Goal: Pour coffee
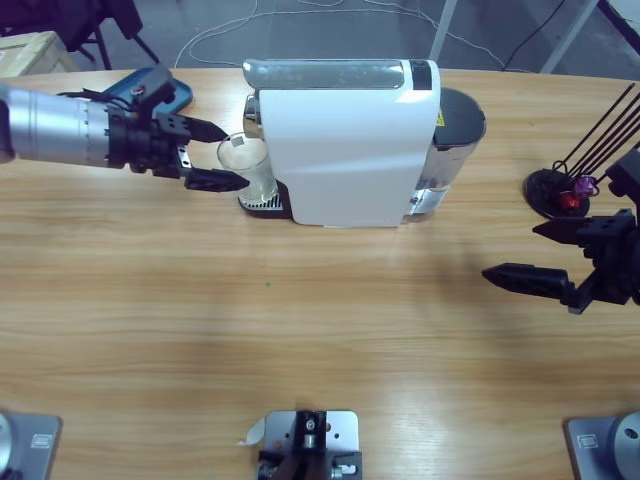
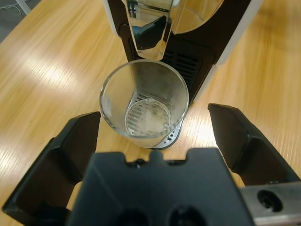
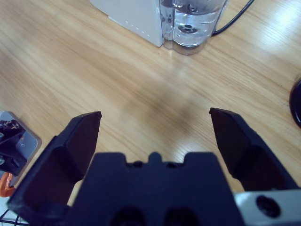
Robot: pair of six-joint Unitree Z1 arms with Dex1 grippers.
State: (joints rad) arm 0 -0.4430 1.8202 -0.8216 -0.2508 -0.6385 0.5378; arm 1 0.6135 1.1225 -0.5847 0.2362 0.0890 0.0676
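- A long wooden table (image 1: 300,330) seen from above, with a white coffee machine (image 1: 345,145) as the landmark, standing at the far side near the middle.
- Far left of the machine, the left arm comes in from the left edge; a blue object (image 1: 160,92) lies just behind its wrist, near the table's far edge.
- The left gripper (image 1: 215,155) points right, toward the machine, with its 2 jaws spread wide on either side of a clear glass (image 1: 247,165). From above the jaw tips look close to the glass wall; whether they touch cannot be told.
- The glass stands upright, mouth up, on the drip grille (image 2: 169,136) at the machine's left end, under the spout (image 2: 150,33). Its inside looks streaked.
- The machine's long side runs left to right along the table; a water tank (image 1: 455,130) sits at its right end.
- In front of the machine, bare wood stretches across to the near edge.
- Right of the machine, the right gripper (image 1: 525,255) hangs over bare wood, pointing left, jaws spread wide and gripping nothing.
- Behind it, near the right edge, a black round-based stand (image 1: 555,190) with thin rods.
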